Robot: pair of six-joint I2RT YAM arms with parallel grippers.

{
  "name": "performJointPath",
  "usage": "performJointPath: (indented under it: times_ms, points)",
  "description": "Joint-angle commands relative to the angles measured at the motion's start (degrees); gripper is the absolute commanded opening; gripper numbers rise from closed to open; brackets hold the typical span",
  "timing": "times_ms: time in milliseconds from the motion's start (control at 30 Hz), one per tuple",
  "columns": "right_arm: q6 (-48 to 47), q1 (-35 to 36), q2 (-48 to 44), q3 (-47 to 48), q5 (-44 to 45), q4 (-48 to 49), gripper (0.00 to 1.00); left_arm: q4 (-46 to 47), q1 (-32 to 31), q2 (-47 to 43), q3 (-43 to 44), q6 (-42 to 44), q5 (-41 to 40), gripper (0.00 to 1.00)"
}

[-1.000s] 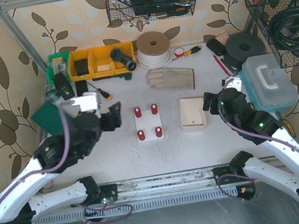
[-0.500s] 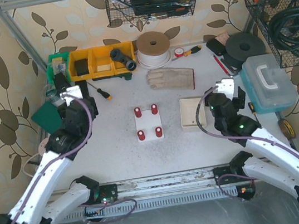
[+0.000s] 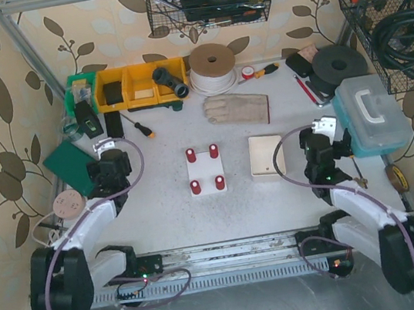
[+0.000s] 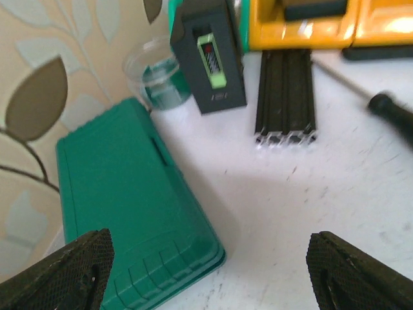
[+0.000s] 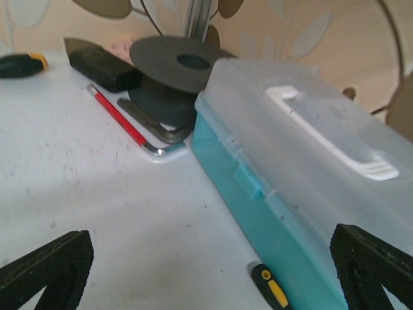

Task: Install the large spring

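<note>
Gaping wide, empty: left pincer (image 4: 210, 271) near green case (image 4: 122, 200), right pincer (image 5: 210, 268) beside teal toolbox (image 5: 284, 194).

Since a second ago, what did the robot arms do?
Both arms folded back toward their bases. The left claw slid left, away from the white block with red pegs; the right claw backed off right from the beige tray. Both claws stay open and empty. Block, tray and glove did not move.
</note>
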Motion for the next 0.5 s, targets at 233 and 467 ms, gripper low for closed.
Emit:
performJointPath:
  times_ms: [233,467]
  points:
    - [-5.6,-4.8,18.9,-5.7,-13.2,34.8,1.00,34.8,5.7,19.3,-7.2,8.4,9.3,0.85]
    - [-7.5,-8.1,33.6,-4.7,-28.6,47.3,1.00,36.3,8.5,23.3,-6.7,8.2,17.7,0.88]
